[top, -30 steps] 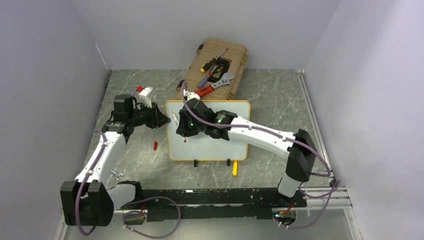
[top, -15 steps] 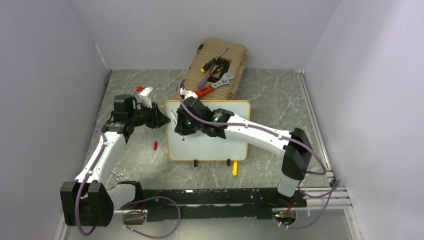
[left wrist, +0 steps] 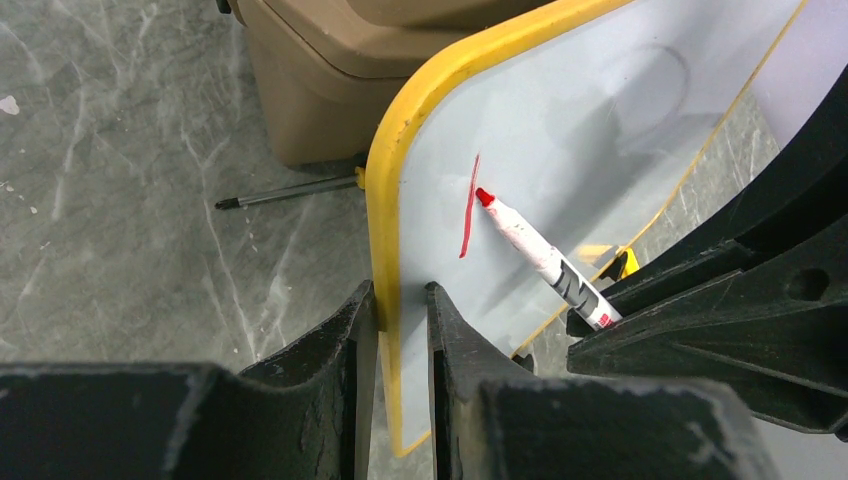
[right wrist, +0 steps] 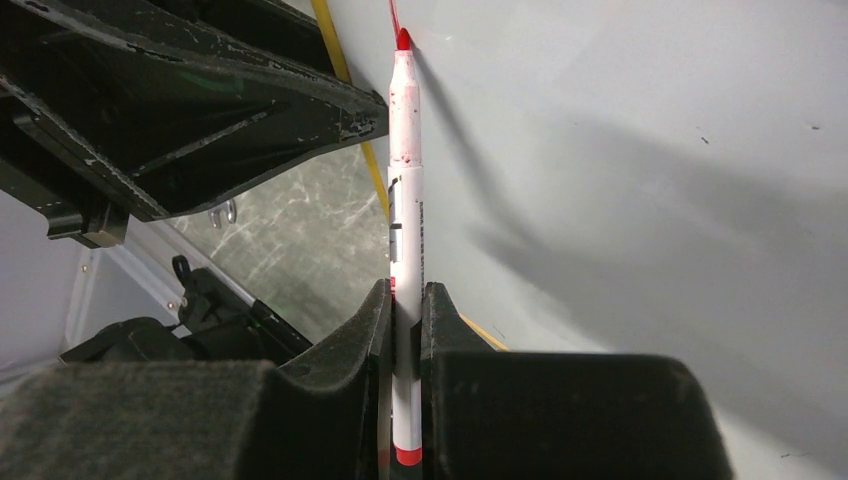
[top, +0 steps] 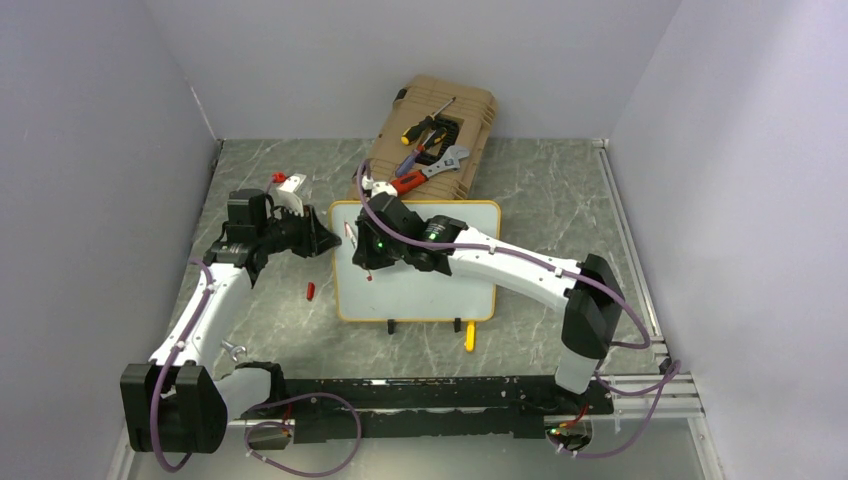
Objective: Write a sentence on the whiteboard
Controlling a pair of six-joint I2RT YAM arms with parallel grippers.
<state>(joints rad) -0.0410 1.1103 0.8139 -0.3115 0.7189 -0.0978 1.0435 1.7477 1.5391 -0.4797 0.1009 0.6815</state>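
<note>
Right end effector gripping slim marker edged leftward; left end effector pinches whiteboard.

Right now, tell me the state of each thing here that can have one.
whiteboard: left edge clamped, nearly blank.
sentence: just one red stroke so far.
marker: uncapped, gripped, tip at the board by the stroke.
left gripper: shut on the whiteboard's yellow frame.
right gripper: shut on the marker.
tool case: shut, tools lying on its lid.
</note>
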